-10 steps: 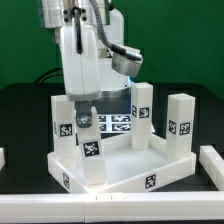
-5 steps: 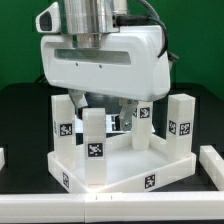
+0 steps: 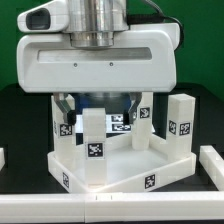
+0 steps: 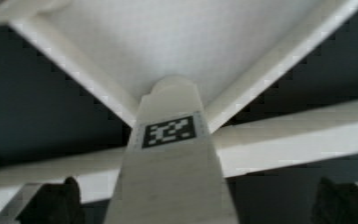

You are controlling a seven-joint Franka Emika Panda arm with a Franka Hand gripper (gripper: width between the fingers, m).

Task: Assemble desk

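On the black table, ext. view, left to right: the desk top (image 3: 125,165) lies upside down w/ rim up, and four legs stand upright in its corners. Far-left leg (image 3: 62,120) sits at the back-left corner, mostly under the arm. Near-left leg (image 3: 93,150) is at the front-left corner, tag facing the camera. Back-middle leg (image 3: 144,112) is half hidden behind the gripper body. Right leg (image 3: 181,122) stands at the right corner, clear of everything. White strips lie at the frame edges, apart from the desk; can't tell what they are.

The arm's wide white hand fills the upper frame, and the gripper (image 3: 97,103) hangs low behind the near-left leg. Wrist view: one tagged leg (image 4: 171,150) rises between the two dark fingertips (image 4: 46,200), w/ a gap on each side. So fingers are apart, not touching the post. The marker board (image 3: 118,123) shows thru the gap under the hand.

Step in hand, my read: turning the open hand around a leg to grip it again and twist it tight. To do it well: keep the post centred between the pads before closing, keep the hand pointing straight down so it isn't knocked off axis, and close on the flat faces, not the corners. Grip low enough for torque, but clear of the rim. Can't tell from here how far each leg is already seated.
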